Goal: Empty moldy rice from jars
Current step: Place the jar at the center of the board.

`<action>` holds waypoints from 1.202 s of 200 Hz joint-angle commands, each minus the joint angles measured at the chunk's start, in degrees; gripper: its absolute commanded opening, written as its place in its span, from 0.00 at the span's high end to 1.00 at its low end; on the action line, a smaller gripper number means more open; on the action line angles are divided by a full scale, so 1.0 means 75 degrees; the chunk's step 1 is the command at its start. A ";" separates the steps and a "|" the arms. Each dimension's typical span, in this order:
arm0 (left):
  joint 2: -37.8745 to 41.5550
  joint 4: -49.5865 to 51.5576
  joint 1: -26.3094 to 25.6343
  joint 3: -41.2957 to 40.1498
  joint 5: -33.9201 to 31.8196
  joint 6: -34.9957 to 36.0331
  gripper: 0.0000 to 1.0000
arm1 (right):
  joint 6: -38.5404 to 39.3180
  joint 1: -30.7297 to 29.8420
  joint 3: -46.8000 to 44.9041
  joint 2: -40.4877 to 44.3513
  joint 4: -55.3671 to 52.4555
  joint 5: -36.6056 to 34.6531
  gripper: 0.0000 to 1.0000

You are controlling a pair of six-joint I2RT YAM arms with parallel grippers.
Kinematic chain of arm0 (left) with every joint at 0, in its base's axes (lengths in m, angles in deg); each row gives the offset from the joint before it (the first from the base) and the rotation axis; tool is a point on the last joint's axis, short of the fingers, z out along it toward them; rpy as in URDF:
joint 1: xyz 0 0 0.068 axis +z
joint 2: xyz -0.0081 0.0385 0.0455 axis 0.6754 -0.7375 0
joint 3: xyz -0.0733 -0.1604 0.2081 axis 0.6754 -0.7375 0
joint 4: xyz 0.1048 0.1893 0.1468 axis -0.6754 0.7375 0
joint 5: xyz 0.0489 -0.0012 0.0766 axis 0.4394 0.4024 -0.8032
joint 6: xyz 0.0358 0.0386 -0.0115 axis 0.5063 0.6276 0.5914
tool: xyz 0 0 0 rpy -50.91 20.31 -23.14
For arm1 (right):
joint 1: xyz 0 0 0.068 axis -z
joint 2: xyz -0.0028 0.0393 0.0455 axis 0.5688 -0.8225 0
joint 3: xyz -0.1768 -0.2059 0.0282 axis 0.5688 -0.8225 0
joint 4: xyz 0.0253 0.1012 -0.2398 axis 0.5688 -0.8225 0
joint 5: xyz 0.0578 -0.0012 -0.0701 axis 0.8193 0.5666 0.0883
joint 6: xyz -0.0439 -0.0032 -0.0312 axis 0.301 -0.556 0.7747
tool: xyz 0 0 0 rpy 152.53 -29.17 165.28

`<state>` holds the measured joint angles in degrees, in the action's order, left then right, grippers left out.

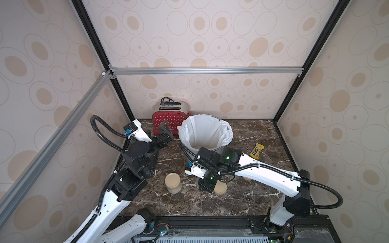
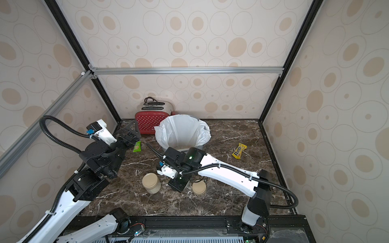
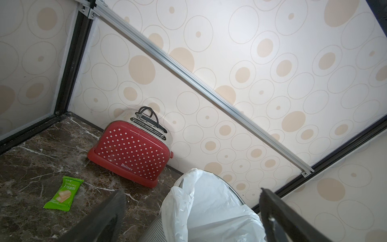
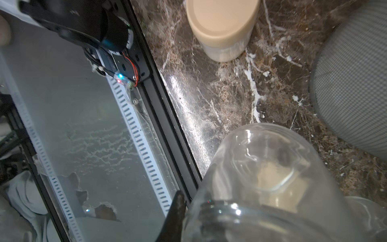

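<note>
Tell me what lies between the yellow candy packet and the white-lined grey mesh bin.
Nothing: between the yellow candy packet and the white-lined grey mesh bin, only bare dark marble tabletop shows, in both top views.

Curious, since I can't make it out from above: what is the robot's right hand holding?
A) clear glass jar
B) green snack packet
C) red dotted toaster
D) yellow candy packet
A: the right wrist view shows the right hand closed on a clear glass jar.
</note>
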<state>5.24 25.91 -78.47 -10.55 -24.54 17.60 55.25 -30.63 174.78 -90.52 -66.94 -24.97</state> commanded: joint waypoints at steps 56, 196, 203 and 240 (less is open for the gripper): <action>0.0258 0.0118 0.0039 -0.0106 -0.0303 -0.0136 0.01 | 0.0743 -0.0342 -0.0185 -0.0727 -0.0294 -0.0133 1.00; 0.0291 0.0201 0.0034 -0.0130 -0.0260 -0.0218 0.01 | 0.1156 -0.0300 -0.1110 -0.1615 0.0211 0.0438 1.00; 0.0289 0.0205 0.0038 -0.0130 -0.0256 -0.0226 0.01 | 0.1160 -0.0296 -0.1160 -0.1633 0.0267 0.0445 1.00; 0.0285 0.0221 0.0032 -0.0134 -0.0268 -0.0213 0.01 | 0.1091 -0.0140 -0.1446 -0.1623 0.0483 0.0442 1.00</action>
<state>6.66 26.74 -78.47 -11.69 -25.59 16.75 62.53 -32.47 165.05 -102.54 -63.62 -22.41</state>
